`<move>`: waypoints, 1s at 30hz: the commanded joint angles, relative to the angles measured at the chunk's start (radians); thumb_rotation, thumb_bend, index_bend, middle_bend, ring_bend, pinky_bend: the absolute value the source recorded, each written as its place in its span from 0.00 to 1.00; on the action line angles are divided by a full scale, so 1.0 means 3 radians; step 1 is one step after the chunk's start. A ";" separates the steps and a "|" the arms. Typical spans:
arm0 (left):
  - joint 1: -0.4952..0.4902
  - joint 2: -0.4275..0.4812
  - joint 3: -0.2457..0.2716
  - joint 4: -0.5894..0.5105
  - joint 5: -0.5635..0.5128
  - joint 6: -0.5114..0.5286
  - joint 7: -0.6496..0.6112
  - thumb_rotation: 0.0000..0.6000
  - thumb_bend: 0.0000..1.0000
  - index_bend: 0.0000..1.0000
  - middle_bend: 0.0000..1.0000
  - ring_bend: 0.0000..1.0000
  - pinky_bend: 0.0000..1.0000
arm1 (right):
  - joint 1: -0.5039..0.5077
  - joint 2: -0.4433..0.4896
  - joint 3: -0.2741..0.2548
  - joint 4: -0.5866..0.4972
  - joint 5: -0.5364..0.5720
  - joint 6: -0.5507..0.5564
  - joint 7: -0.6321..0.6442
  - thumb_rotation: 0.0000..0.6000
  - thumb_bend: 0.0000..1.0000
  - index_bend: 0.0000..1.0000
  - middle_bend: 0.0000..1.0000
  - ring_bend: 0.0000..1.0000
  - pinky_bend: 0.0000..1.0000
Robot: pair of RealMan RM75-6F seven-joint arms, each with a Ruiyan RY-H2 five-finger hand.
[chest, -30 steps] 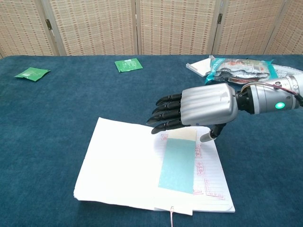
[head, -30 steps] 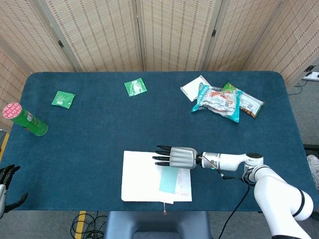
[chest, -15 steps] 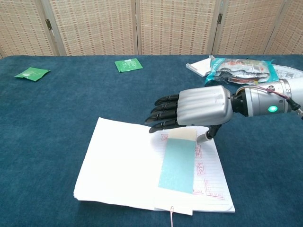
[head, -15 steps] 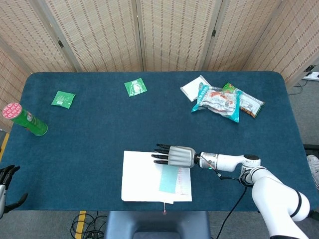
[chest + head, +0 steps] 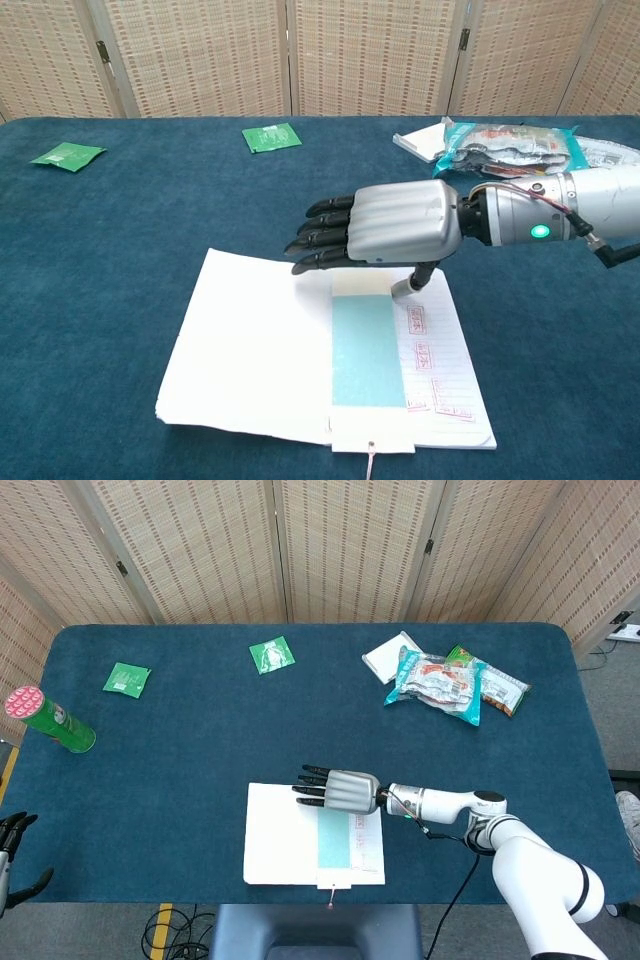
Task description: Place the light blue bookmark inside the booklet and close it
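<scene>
Chest view shows the right hand (image 5: 395, 228) hovering palm-down above the top edge of the open booklet (image 5: 260, 350), its dark fingers (image 5: 325, 235) stretched out flat and close together, holding nothing. The thumb points down behind the fingers, its tip just at the upper right corner of the light blue bookmark (image 5: 368, 350); whether it touches the page cannot be told. The bookmark lies flat on the booklet's lined right-hand page, below the fingers, with a pale strip at its top end under the palm. A thin cord hangs from the bookmark's lower end.

In the head view the left hand (image 5: 14, 842) shows only at the frame's edge, well apart from the fingers of the right hand (image 5: 340, 789); it is open and holds nothing. Far beyond the fingers on the blue surface (image 5: 200, 740) lie two green packets (image 5: 271, 655) (image 5: 127, 678), a green can (image 5: 50, 720) and a pile of snack bags (image 5: 450, 683).
</scene>
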 commanded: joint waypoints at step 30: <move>-0.0023 0.0008 0.0001 -0.0074 0.0083 0.0030 0.0049 1.00 0.27 0.19 0.16 0.15 0.20 | -0.0151 0.0513 -0.0012 -0.1765 -0.0272 0.0491 -0.0485 1.00 0.11 0.00 0.00 0.00 0.00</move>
